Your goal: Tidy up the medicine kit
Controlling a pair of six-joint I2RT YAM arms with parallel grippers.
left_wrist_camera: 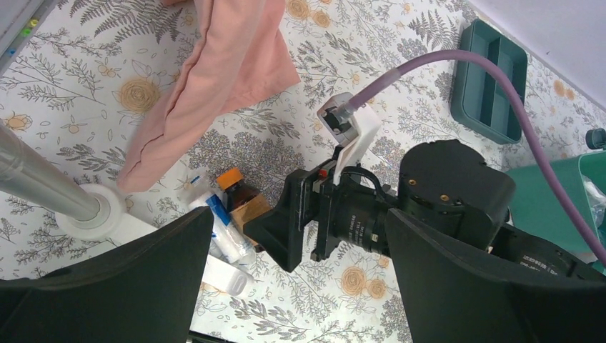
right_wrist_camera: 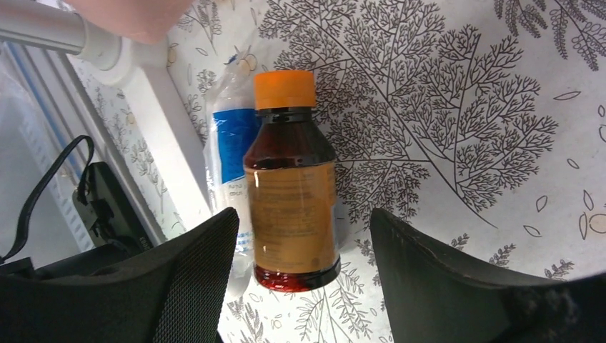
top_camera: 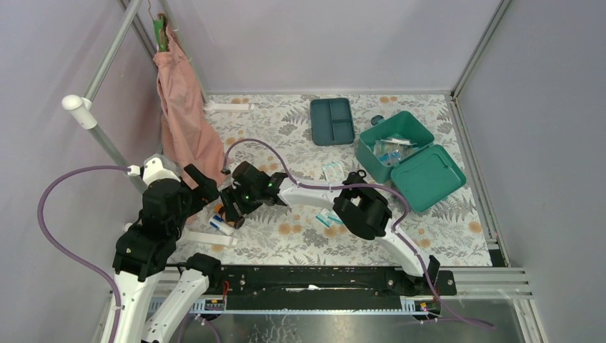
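We see a floral table [top_camera: 457, 214]. On it lie the kit [top_camera: 429, 179], a tray [top_camera: 332, 121], a bottle [right_wrist_camera: 291, 193] and sachets [top_camera: 330, 218].

Bottle label: print on the brown bottle [right_wrist_camera: 291, 193] is blurred and unreadable.
White tube: the white tube [right_wrist_camera: 227, 143] is partly hidden behind the bottle; its print is too blurred to read.
Kit contents: items inside the medicine kit [top_camera: 429, 179] are too small to tell.
Kit, left wrist view: cut off by the right edge.
Packets: the packets [top_camera: 329, 219] on the tabletop [top_camera: 286, 121] are partly covered by the right arm [top_camera: 371, 211].
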